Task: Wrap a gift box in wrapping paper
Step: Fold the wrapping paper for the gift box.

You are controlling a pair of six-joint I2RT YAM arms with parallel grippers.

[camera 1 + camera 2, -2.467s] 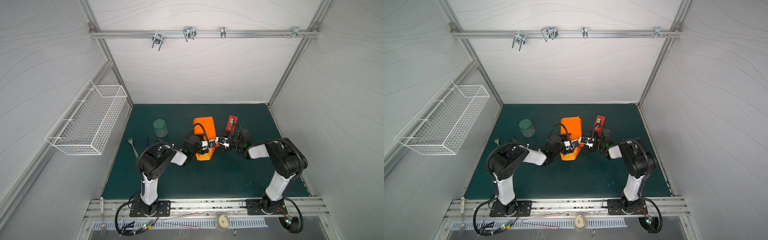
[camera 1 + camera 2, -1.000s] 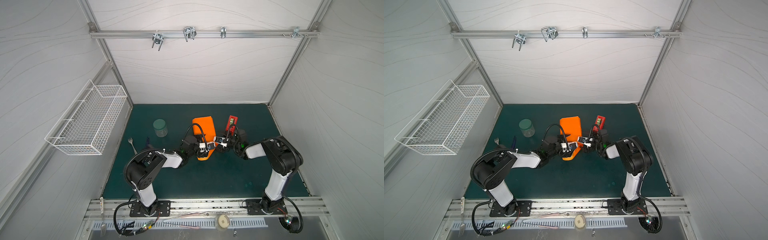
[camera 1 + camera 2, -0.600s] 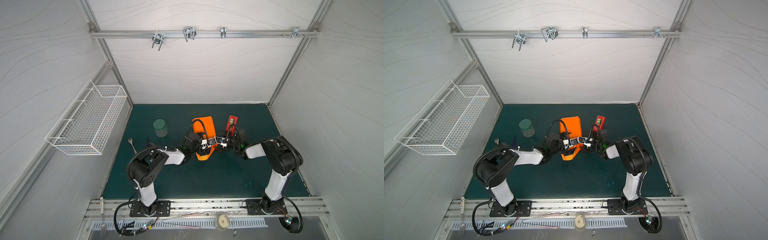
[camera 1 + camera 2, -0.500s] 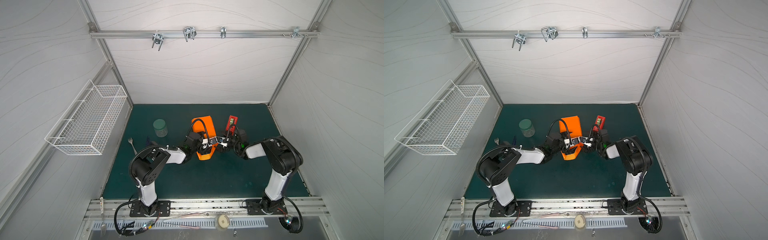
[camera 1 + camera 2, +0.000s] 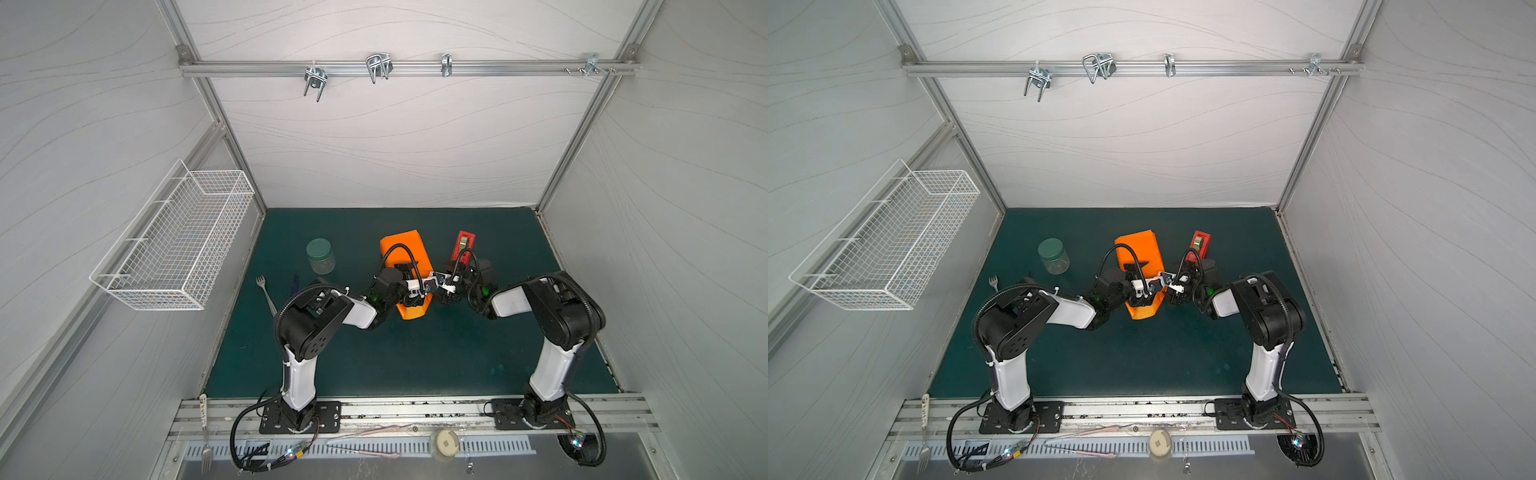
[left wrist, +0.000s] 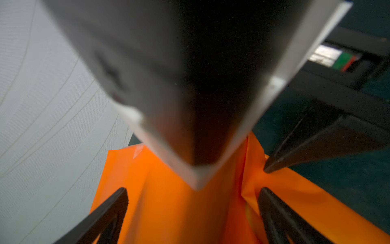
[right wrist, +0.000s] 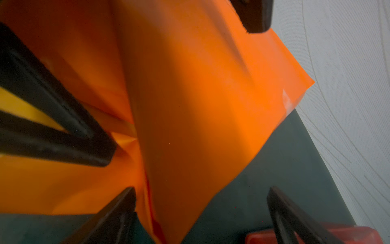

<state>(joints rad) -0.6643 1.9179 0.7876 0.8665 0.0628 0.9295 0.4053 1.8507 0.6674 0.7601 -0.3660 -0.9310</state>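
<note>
Left pincer [image 6: 193, 196] shifted over wrapping paper [image 5: 401, 249] (dispenser [image 5: 465, 243] nearby).

My left arm [image 5: 316, 320] and right arm [image 5: 557, 307] both rise from their bases, fold at the elbow and reach low toward the middle from opposite sides, wrists nearly level. My left pincer [image 5: 417, 297] and right pincer [image 5: 444, 291] face each other almost tip to tip, each with its dark, tapering fingers [image 6: 114, 209] spread wide apart.
</note>
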